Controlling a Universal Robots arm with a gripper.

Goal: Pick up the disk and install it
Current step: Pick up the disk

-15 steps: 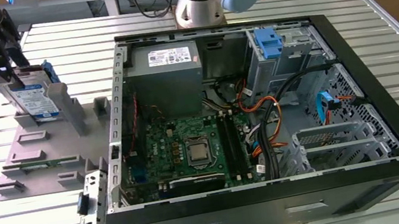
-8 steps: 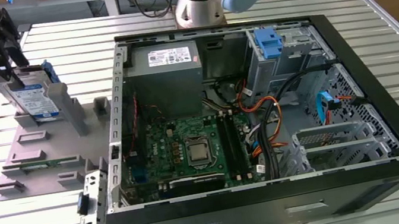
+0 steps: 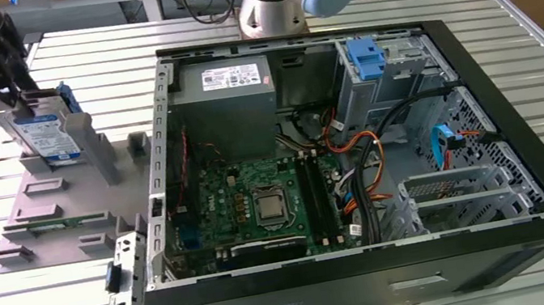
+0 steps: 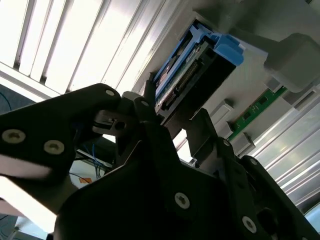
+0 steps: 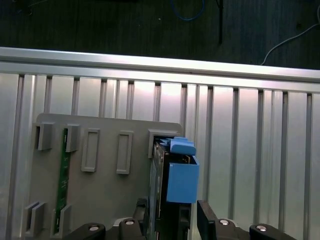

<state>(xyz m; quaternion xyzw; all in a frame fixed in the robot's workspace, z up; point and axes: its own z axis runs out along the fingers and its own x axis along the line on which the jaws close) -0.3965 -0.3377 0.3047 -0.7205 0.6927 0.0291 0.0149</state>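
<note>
Claw (image 3: 20, 100) open around disk (image 3: 49, 137) side edges, disk upright on stand (image 3: 74, 210), apart from PC case (image 3: 359, 286).

One disk (image 3: 49, 135), one stand (image 3: 66, 216), one case (image 3: 380, 279)

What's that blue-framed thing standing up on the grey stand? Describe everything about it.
The disk is a flat silver metal drive with a white-and-blue label, framed by a blue plastic carrier. It stands on edge, slightly tilted, in the grey stand at the exterior view's left, outside the computer case. The gripper is open around it.
</note>
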